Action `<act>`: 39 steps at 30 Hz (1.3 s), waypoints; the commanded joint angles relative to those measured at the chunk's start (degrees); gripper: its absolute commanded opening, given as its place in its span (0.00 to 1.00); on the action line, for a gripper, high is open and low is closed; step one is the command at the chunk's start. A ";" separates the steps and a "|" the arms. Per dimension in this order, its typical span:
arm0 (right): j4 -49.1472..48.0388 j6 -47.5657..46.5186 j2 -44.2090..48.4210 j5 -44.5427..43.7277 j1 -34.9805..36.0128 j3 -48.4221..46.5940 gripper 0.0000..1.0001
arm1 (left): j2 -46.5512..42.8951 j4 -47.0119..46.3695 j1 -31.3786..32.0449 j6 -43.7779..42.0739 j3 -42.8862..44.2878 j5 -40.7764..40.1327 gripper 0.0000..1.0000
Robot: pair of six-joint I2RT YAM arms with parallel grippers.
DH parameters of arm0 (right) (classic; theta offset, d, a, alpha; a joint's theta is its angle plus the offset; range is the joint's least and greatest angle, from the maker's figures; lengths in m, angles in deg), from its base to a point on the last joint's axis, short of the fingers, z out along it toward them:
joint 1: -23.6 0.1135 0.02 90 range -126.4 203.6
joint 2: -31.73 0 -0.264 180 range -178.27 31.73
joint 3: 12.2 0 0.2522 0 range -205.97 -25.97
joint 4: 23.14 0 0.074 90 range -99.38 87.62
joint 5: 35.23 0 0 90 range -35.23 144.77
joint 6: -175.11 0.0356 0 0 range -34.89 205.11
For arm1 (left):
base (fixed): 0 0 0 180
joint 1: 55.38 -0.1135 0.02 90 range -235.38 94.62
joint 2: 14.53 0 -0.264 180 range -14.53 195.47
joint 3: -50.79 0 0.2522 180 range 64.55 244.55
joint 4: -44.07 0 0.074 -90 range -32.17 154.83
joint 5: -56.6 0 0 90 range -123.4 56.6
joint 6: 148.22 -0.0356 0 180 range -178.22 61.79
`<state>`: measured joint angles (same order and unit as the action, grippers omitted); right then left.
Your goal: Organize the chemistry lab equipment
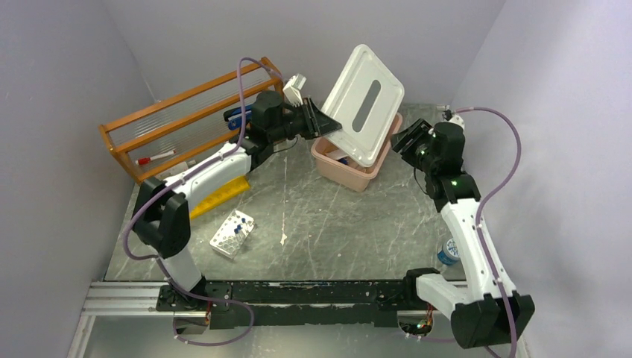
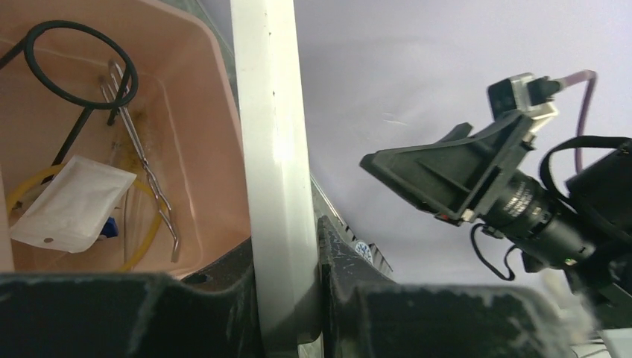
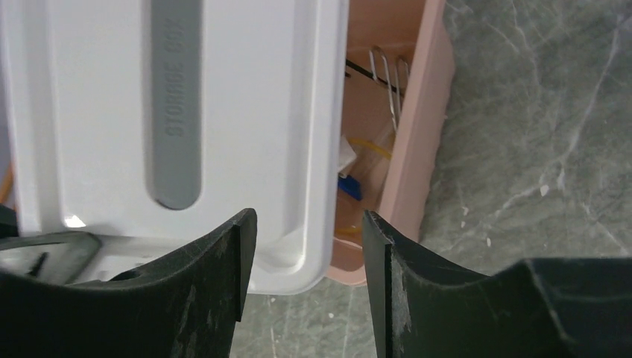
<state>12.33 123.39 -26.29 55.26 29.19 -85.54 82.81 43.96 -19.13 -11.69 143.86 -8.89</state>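
The ring tripod (image 2: 74,67), tongs (image 2: 145,160), white packet (image 2: 71,205) and amber tube (image 2: 149,235) lie inside the pink box (image 1: 350,173). Above the box, the white lid (image 1: 365,97) stands tilted, its edge pinched by the left hand (image 1: 326,125), seemingly ready for closing. The right hand (image 3: 302,253), fingers spread, hovers beside the box at the lid's other edge.

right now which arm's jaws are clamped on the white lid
The left gripper: its jaws pinch the white lid, while the right gripper has open jaws.

glossy white plastic lid (image 1: 353,88), shiny metal tongs (image 2: 146,168)
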 commanded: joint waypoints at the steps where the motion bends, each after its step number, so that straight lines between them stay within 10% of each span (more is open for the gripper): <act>1: -1.25 -1.64 -3.67 0.41 -0.07 1.49 0.56 | 4.50 -1.54 -2.05 3.55 5.18 9.88 0.05; 23: -6.62 -6.03 -18.36 2.28 0.02 4.48 0.45 | 10.47 2.17 -4.34 2.55 3.12 5.51 0.22; 39: -6.22 -6.12 -21.01 2.46 -0.04 4.00 0.45 | 5.72 18.09 -4.43 -9.57 4.80 -14.46 0.65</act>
<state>5.71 118.06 -46.24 58.34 29.41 -81.56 92.91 58.52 -22.63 -16.54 147.40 -14.85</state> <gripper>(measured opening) 0.446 0.636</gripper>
